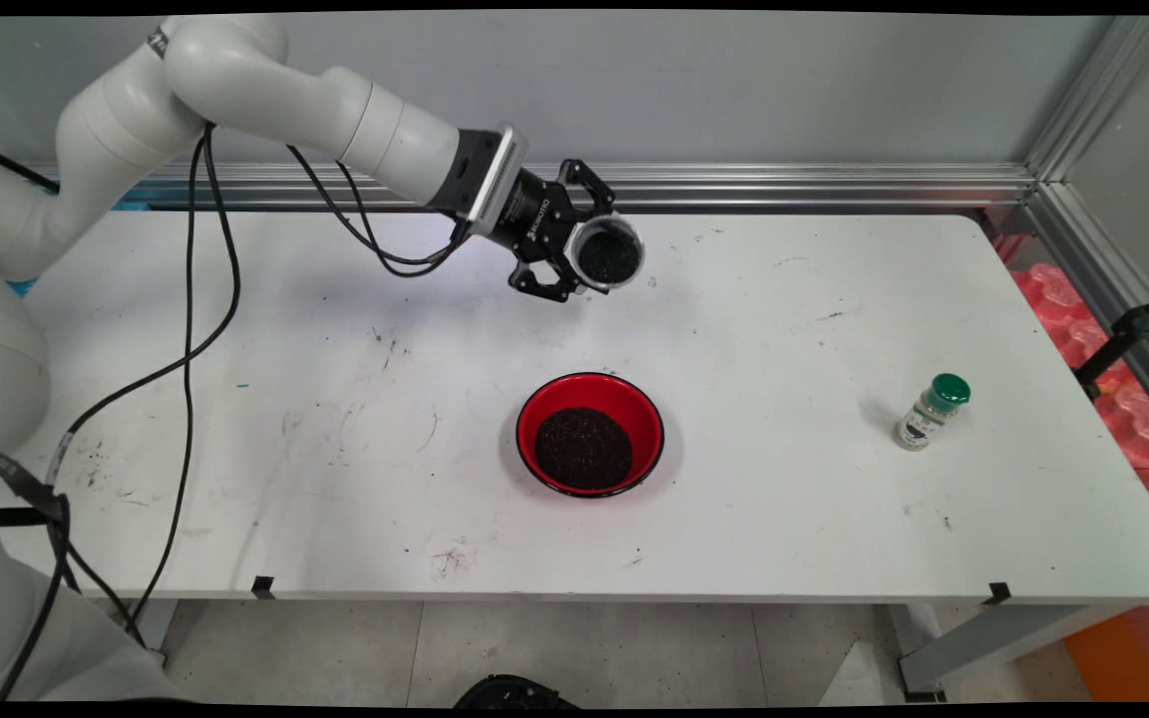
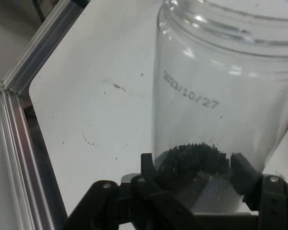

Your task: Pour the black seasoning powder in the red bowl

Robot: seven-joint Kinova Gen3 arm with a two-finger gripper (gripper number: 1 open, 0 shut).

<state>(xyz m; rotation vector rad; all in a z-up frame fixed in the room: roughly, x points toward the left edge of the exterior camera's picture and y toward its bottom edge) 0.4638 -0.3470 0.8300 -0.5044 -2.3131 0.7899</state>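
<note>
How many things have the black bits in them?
2. The red bowl in the middle of the table holds a pile, and the clear jar held in the pincer has some left. The green-lidded bottle's contents are unclear.

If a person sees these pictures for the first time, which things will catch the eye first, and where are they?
First the red bowl near the middle of the white table, with a heap of dark grains inside. Next the black hand, raised above the far side of the table behind the bowl, shut on a clear jar with some dark grains in its bottom. A small bottle with a green cap stands alone toward the right end.
</note>
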